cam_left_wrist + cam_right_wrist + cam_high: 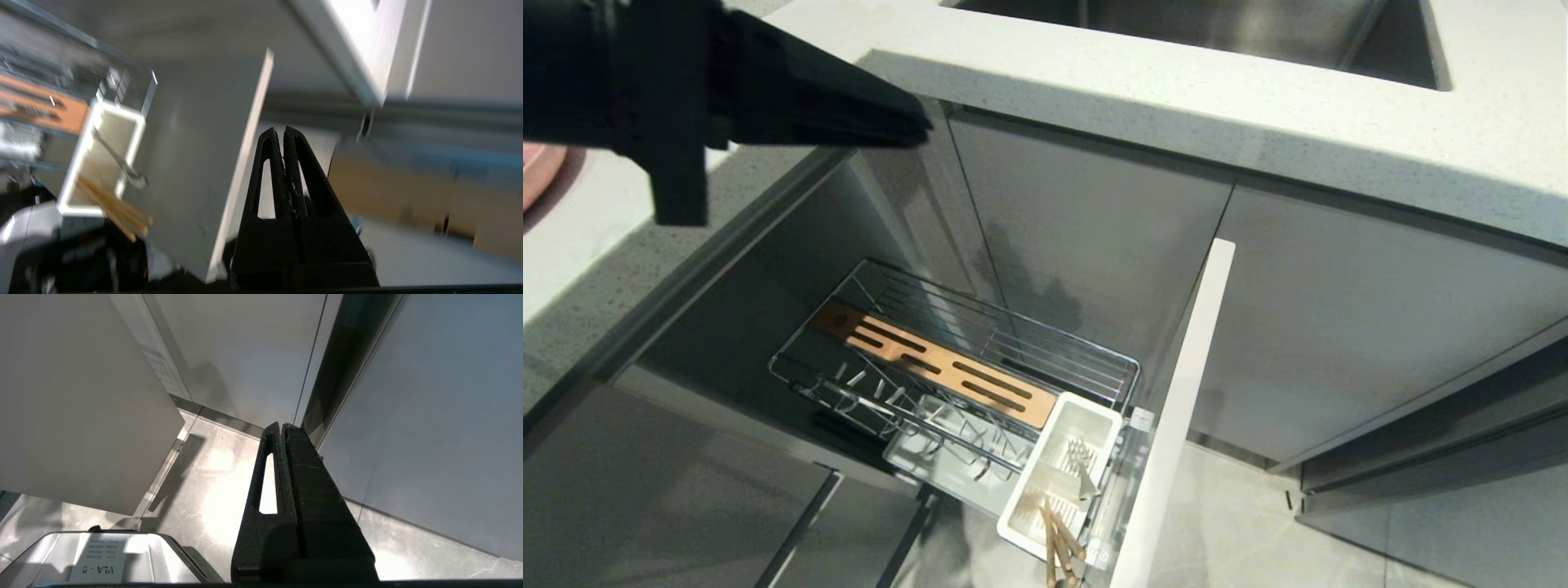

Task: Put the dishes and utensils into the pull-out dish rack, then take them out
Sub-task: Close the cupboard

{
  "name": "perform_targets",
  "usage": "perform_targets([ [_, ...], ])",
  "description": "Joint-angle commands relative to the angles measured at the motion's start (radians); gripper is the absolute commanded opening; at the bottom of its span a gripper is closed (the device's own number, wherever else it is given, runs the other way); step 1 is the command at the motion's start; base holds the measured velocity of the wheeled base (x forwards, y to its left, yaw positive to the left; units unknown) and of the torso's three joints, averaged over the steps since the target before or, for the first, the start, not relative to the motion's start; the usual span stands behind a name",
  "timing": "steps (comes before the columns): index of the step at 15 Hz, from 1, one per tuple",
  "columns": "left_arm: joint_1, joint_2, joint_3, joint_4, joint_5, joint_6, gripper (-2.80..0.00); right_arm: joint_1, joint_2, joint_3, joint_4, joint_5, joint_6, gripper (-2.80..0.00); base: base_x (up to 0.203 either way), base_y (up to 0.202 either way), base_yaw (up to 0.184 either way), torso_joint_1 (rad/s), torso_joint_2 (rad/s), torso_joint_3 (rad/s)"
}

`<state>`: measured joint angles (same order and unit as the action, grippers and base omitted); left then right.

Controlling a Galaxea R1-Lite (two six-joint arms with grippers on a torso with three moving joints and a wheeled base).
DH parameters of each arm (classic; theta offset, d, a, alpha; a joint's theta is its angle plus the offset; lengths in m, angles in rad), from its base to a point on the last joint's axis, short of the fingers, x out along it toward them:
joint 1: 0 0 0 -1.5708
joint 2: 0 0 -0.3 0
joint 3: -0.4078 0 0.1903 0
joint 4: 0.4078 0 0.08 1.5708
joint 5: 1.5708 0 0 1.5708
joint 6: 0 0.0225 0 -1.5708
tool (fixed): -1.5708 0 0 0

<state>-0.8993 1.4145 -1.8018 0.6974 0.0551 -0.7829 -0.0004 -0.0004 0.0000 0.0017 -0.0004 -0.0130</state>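
Some chopsticks (1058, 543) and a spoon (1080, 467) stand in the white cup (1094, 416) at the rack's (947, 327) five o'clock corner, beside the door front (1176, 416). No dishes sit on its prongs. At ten o'clock of the rack, the left gripper (923, 126) hangs by the counter (1217, 90), jaws pressed together, empty. Down by the floor (204, 477), the right gripper (282, 426) is likewise closed on nothing.
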Motion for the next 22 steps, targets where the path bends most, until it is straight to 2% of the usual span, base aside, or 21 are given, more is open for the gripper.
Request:
perform_targets([
  [1, -0.086, 0.087, 0.021, 0.010, 0.002, -0.007, -2.80, 0.000, 0.000, 0.000, 0.000, 0.000, -0.001, -2.80, 0.000, 0.000, 0.000, 0.000, 0.00, 0.000],
  [3, -0.166, 0.137, 0.051, 0.012, 0.003, -0.008, -2.80, 0.000, 0.000, 0.000, 0.000, 0.000, -0.001, -2.80, 0.000, 0.000, 0.000, 0.000, 0.00, 0.000],
  [6, -0.224, 0.203, 0.074, 0.014, 0.005, 0.000, -2.80, 0.000, 0.000, 0.000, 0.000, 0.000, -0.001, -2.80, 0.000, 0.000, 0.000, 0.000, 0.00, 0.000],
  [10, -0.292, 0.303, 0.069, 0.081, 0.004, 0.008, -2.80, 0.000, 0.000, 0.000, 0.000, 0.000, -0.001, -2.80, 0.000, 0.000, 0.000, 0.000, 0.00, 0.000],
  [18, -0.311, 0.400, 0.076, 0.101, 0.010, 0.007, -2.80, -0.001, 0.000, 0.000, 0.000, 0.000, -0.001, -2.80, 0.000, 0.000, 0.000, 0.000, 0.00, 0.000],
  [22, -0.311, 0.402, 0.074, 0.113, 0.118, 0.007, -2.80, 0.000, 0.000, 0.000, 0.000, 0.000, -0.001, -2.80, 0.000, 0.000, 0.000, 0.000, 0.00, 0.000],
])
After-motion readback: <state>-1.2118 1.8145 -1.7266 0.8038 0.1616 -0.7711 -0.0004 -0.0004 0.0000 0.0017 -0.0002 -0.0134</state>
